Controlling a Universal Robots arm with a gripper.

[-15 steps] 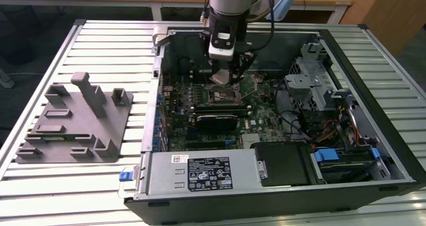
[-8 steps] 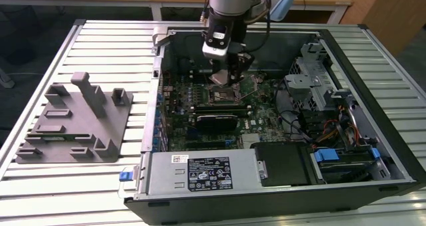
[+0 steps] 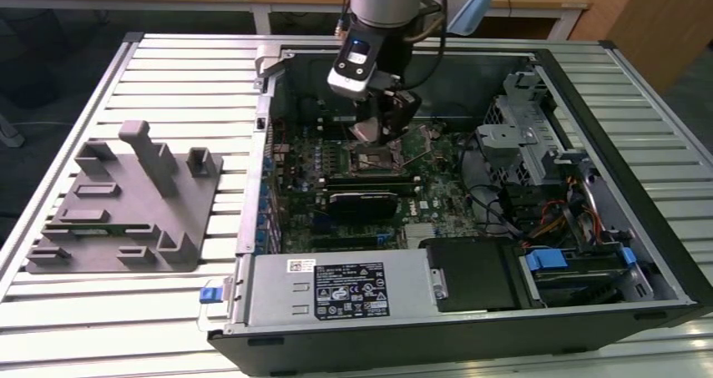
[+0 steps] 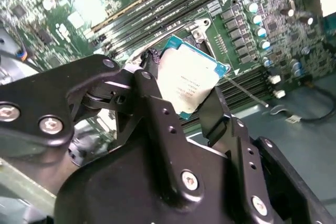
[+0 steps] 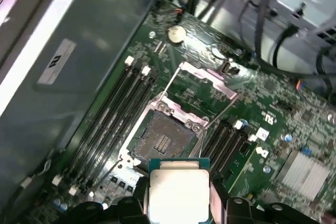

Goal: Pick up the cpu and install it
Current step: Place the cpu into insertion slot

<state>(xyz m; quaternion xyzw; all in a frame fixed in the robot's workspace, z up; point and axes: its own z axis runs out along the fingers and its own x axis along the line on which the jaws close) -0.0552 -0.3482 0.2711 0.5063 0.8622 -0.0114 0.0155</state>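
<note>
My gripper (image 3: pixel 376 128) hangs inside the open computer case, just above the motherboard's socket. It is shut on the cpu (image 4: pixel 189 80), a small square chip with a silver top and a teal-green rim, also seen as the cpu (image 5: pixel 178 190) in the first wrist view. The black fingers (image 4: pixel 152 85) press on two opposite edges of the chip. Below it lies the open socket (image 5: pixel 164 139), with its metal load plate (image 5: pixel 210 80) swung up and back. In the exterior view the chip shows below the arm, and the socket (image 3: pixel 373 154) sits right under the fingers.
The green motherboard (image 3: pixel 418 199) fills the case floor, with memory slots (image 5: pixel 118 108) beside the socket. A grey drive cage (image 3: pixel 523 140) and cables stand at the exterior view's right. The power supply (image 3: pixel 334 288) sits at the near wall. A grey fixture block (image 3: pixel 128 203) lies outside on the slatted table.
</note>
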